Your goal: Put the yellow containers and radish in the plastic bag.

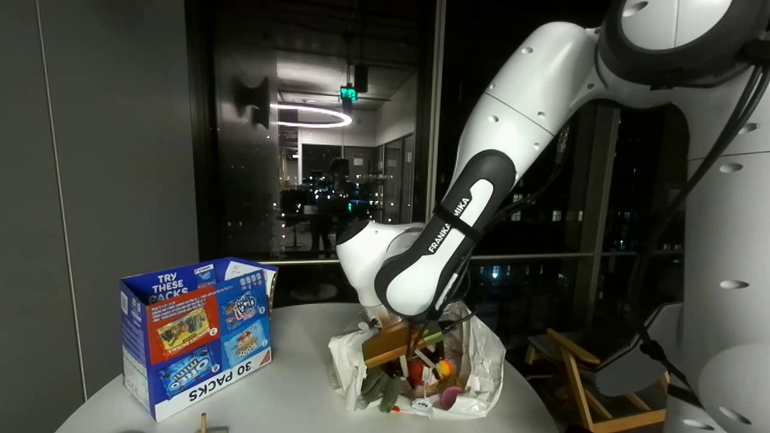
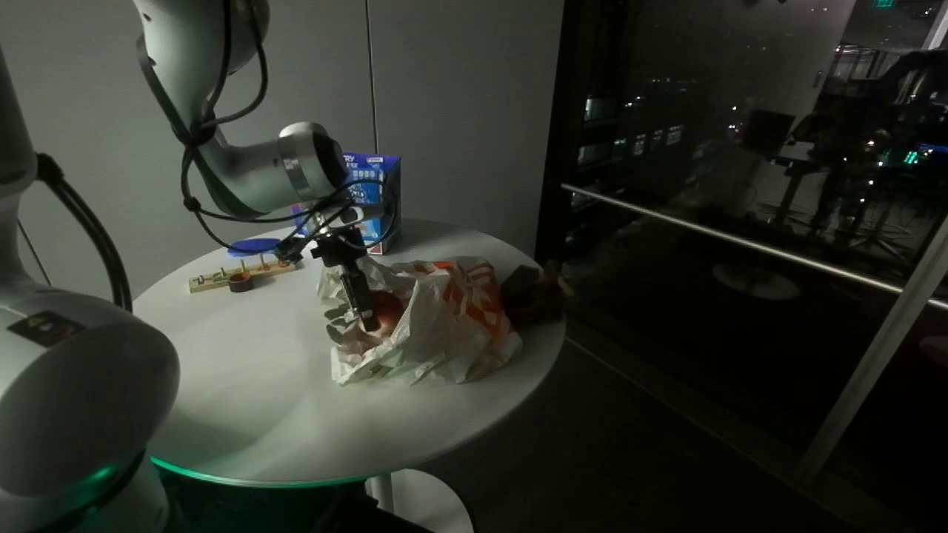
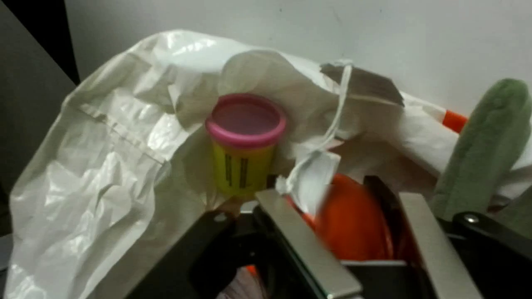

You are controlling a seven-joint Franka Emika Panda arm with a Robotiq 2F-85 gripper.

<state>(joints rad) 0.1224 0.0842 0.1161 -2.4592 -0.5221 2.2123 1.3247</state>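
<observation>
Wrist view: a yellow tub [image 3: 244,164], capped by a pink lid [image 3: 246,121], is seen inside the bag [image 3: 112,174], near the fingers [image 3: 305,241].
Fingers: positioned at the bag's mouth and set apart; a red item [image 3: 353,224] is contained between them. Whether it is grasped cannot be told; its kind likewise cannot be told.
Bag: white, marked with orange print; laid on the worktop [image 1: 301,361] with its mouth open.
Tag [image 3: 316,176]: white, blurred; located beside the red item.
Green plush [image 3: 484,153]: placed at the bag's rim.
Snack box [image 1: 210,337]: blue, printed; stood on the worktop, apart from the bag; shown in both exterior views.
Peg board [image 2: 269,271]: laid on the worktop in an exterior view; a dark ring [image 2: 240,283] is placed just beside it, and a blue disc [image 2: 252,246] is seen near it.
</observation>
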